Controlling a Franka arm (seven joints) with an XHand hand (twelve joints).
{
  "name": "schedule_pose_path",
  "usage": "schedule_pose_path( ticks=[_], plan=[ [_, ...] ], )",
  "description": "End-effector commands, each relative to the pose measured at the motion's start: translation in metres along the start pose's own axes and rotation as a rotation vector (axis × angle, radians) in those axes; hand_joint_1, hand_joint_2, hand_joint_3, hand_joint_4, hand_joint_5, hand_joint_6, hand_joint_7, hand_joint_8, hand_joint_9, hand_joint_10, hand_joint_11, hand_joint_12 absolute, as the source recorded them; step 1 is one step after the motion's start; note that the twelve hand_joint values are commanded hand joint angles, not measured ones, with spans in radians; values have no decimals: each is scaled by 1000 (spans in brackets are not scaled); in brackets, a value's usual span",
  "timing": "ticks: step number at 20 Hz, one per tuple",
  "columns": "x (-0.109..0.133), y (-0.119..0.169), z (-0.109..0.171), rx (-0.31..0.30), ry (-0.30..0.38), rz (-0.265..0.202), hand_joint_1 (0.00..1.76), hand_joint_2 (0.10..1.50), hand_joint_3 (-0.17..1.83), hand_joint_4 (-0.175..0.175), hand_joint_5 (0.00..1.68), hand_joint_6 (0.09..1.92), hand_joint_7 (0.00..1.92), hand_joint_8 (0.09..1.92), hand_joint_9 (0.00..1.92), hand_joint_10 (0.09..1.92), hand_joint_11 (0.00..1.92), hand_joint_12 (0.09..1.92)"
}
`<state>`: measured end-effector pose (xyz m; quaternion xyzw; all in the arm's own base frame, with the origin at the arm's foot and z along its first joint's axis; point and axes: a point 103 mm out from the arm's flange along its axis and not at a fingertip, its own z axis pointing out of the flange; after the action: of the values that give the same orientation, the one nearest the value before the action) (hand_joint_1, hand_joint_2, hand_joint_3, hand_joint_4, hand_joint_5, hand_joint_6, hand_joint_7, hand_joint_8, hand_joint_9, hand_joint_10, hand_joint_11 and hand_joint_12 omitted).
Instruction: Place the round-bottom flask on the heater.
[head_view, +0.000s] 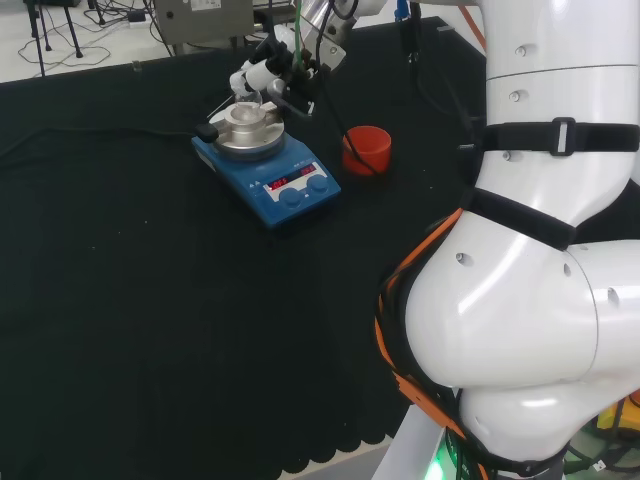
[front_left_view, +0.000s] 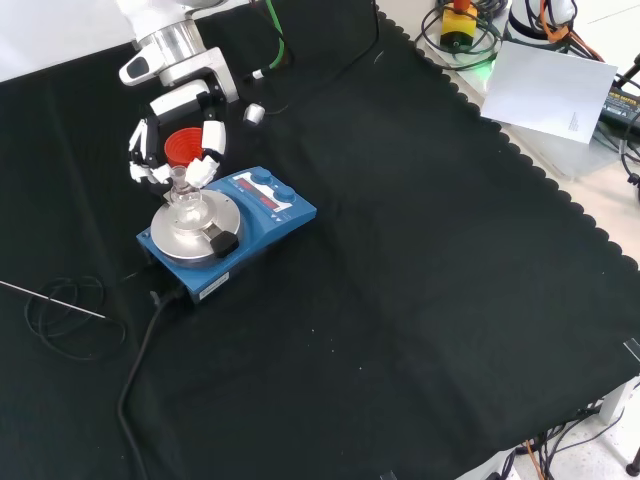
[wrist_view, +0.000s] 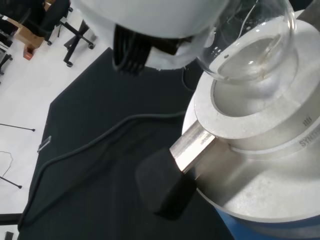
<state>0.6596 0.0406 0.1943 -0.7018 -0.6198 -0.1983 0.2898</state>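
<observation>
Over the heater (front_left_view: 215, 236) I have the hand (front_left_view: 165, 145) with its fingers (front_left_view: 205, 168) curled in, pinching the neck of the round-bottom flask (front_left_view: 187, 203). The flask's bulb sits in the heater's metal bowl, or just above it; I cannot tell if it rests. A red stand (head_view: 366, 150) sits at three o'clock of the heater in the head view. I judge the placing nearly done: release and withdrawal remain.

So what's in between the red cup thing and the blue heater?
Nothing but bare black cloth, as the head view shows. The red ring stand sits just right of the heater there, with a narrow empty gap between them.
</observation>
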Motion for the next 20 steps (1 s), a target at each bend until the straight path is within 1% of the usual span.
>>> schedule_pose_path(
  ticks=[1,5,7,9,13,18,20],
  plan=[
    [-3,-2,3,2,-2,12,1175,599,805,-55,1233,810,612,607,796,551,447,1276],
    [-6,-3,7,10,0,19,1174,600,804,-49,1232,811,610,607,793,552,446,1277],
    [-7,-2,10,16,-1,21,1170,601,803,-32,1230,816,609,608,791,555,444,1280],
    [-7,-2,13,23,-4,19,1168,602,802,-25,1228,818,609,609,790,557,443,1281],
    [-7,2,16,26,-10,17,1168,602,802,-22,1228,819,607,608,789,558,442,1281],
    [-6,5,14,16,-3,15,1167,603,802,-20,1228,819,606,609,788,558,442,1281],
    [-8,6,14,20,3,16,1167,603,802,-19,1227,820,606,609,788,559,442,1281]
  ],
)
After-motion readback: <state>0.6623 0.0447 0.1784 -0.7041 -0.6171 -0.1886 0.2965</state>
